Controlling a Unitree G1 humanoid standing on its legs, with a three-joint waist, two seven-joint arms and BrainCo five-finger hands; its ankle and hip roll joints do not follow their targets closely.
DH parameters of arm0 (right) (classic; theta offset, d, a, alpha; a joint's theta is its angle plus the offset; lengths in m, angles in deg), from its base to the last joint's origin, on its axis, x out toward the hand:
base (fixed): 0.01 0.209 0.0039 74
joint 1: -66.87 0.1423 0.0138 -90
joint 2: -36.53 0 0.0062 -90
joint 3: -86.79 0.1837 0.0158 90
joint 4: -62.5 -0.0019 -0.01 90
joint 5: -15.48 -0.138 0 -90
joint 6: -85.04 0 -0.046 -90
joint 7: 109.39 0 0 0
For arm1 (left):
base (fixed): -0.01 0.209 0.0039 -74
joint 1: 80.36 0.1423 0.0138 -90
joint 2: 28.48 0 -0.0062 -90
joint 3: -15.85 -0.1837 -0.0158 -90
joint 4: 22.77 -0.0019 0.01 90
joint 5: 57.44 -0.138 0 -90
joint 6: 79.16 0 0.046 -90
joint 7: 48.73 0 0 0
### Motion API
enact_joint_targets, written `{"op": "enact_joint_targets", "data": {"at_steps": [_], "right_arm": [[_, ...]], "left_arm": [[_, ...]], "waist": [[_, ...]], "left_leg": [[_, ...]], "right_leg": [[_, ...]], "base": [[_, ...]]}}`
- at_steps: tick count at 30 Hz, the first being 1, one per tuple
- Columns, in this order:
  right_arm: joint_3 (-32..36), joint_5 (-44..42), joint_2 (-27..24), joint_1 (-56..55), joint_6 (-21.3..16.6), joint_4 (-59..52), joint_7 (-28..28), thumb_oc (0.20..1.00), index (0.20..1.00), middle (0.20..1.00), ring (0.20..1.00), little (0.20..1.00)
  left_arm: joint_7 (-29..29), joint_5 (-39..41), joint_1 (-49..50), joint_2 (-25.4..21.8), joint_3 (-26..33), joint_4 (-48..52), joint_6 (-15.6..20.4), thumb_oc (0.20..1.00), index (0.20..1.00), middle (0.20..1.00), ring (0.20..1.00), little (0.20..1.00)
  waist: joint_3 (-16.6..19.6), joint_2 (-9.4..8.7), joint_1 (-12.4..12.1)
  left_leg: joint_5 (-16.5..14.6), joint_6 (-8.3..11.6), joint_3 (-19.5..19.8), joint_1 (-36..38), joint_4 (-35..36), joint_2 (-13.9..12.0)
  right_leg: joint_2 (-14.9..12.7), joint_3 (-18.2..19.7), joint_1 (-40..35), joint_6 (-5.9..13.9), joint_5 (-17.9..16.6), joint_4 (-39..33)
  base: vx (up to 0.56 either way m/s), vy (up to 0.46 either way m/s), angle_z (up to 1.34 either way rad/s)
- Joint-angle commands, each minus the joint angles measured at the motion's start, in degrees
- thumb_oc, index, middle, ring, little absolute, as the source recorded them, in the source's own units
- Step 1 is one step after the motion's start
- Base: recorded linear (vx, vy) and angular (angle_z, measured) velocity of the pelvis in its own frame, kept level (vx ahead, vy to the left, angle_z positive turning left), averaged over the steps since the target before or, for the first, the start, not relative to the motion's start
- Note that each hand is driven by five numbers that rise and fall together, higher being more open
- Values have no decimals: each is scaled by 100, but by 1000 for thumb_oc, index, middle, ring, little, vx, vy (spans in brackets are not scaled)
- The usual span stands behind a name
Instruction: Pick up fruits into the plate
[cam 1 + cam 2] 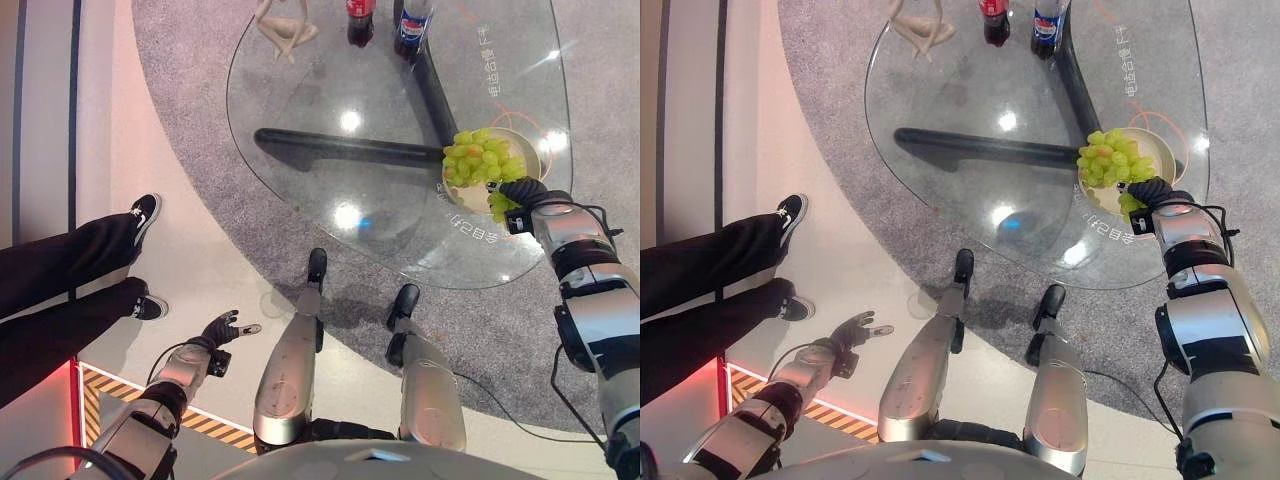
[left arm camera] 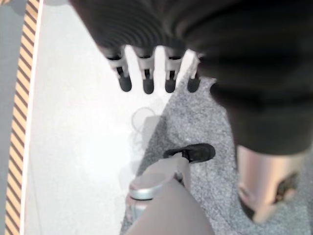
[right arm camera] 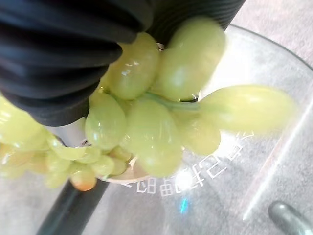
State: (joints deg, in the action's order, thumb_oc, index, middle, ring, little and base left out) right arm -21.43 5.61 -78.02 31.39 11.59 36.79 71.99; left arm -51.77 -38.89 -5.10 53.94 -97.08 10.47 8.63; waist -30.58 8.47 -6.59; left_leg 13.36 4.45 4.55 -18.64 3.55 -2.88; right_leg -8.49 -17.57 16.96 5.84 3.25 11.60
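While the right hand (image 1: pixel 524 190) clutches a bunch of grapes (image 1: pixel 482 160) over the plate (image 1: pixel 528 150) for setting down, the left hand (image 1: pixel 222 328) hangs relaxed, away from the bench (image 1: pixel 330 170).

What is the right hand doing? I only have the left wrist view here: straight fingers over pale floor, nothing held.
Observer: The right hand is at the near rim of the pale round plate on the rounded triangular glass table.
Operator: Any fruit in the plate?
Observer: Yes, a bunch of green grapes lies heaped in it, some spilling over the near rim by the hand.
Operator: Is the hand gripping them?
Observer: Cannot tell; in the right wrist view grapes press against its dark cover, and the fingers are hidden.
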Motion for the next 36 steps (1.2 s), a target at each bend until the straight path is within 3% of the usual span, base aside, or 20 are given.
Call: {"op": "enact_joint_targets", "data": {"at_steps": [1, 13, 19, 25, 27, 31, 32, 36], "right_arm": [[-454, 344, -641, 397, 107, -95, -360, 1000, 1000, 1000, 1000, 1000], [-324, 604, -570, 209, 713, 406, -914, 1000, 1000, 1000, 1000, 1000], [-109, 376, -492, -167, 655, 536, -1166, 1000, 1000, 1000, 1000, 1000], [356, -237, -70, -1154, 165, 343, -1066, 1000, 1000, 1000, 1000, 1000], [535, -866, 249, -1771, -362, 262, -788, 1000, 1000, 1000, 1000, 1000], [1107, -2421, 1215, -3132, -1095, -79, -150, 1000, 1000, 1000, 1000, 1000], [1343, -2726, 1656, -3709, -1446, 64, 75, 1000, 1000, 1000, 1000, 1000], [1551, -3132, 2367, -4482, -1701, 516, 497, 1000, 1000, 1000, 1000, 1000]], "left_arm": [[-10, 128, 25, 48, -212, 17, 38, 1000, 1000, 1000, 1000, 1000], [-76, 26, -46, -12, -212, 8, 12, 1000, 1000, 1000, 1000, 1000], [-122, -79, -116, -12, -153, -171, -63, 1000, 1000, 1000, 1000, 1000], [-196, -226, -97, 12, -20, -549, -157, 1000, 1000, 1000, 1000, 1000], [-288, -261, -45, 45, 9, -705, -247, 1000, 1000, 1000, 1000, 1000], [-424, -517, 197, 196, 225, -1022, -359, 1000, 1000, 1000, 1000, 1000], [-406, -645, 317, 317, 351, -1174, -340, 1000, 1000, 1000, 1000, 1000], [-350, -818, 585, 613, 544, -1487, -449, 1000, 1000, 1000, 1000, 1000]], "waist": [[79, 48, -40], [79, -115, -1], [79, -289, 84], [225, -585, 233], [419, -688, 285], [853, -875, 430], [1058, -926, 514], [1479, -970, 644]], "left_leg": [[-705, -231, -168, -87, -464, 387], [-743, -278, -273, 111, -384, 340], [-814, -295, -370, 410, -361, 276], [-912, -258, -561, 935, -256, 153], [-938, -244, -611, 1118, -155, 124], [-1030, -224, -762, 1466, -90, 77], [-1062, -230, -834, 1613, -58, 53], [-1145, -230, -950, 1935, 4, 49]], "right_leg": [[350, 111, 440, -379, -7, 374], [389, 198, 277, -323, -135, 188], [420, 263, -31, -290, -214, 4], [462, 412, -606, -235, -310, -337], [475, 480, -811, -218, -336, -490], [482, 658, -1176, -186, -348, -672], [485, 739, -1309, -161, -372, -752], [478, 884, -1602, -108, -426, -949]], "base": [[0, 0, 0], [-18, 4, -2], [-11, -5, 0], [27, 12, -8], [113, 28, -17], [172, 18, -18], [173, 19, -9], [176, 46, -18]]}}
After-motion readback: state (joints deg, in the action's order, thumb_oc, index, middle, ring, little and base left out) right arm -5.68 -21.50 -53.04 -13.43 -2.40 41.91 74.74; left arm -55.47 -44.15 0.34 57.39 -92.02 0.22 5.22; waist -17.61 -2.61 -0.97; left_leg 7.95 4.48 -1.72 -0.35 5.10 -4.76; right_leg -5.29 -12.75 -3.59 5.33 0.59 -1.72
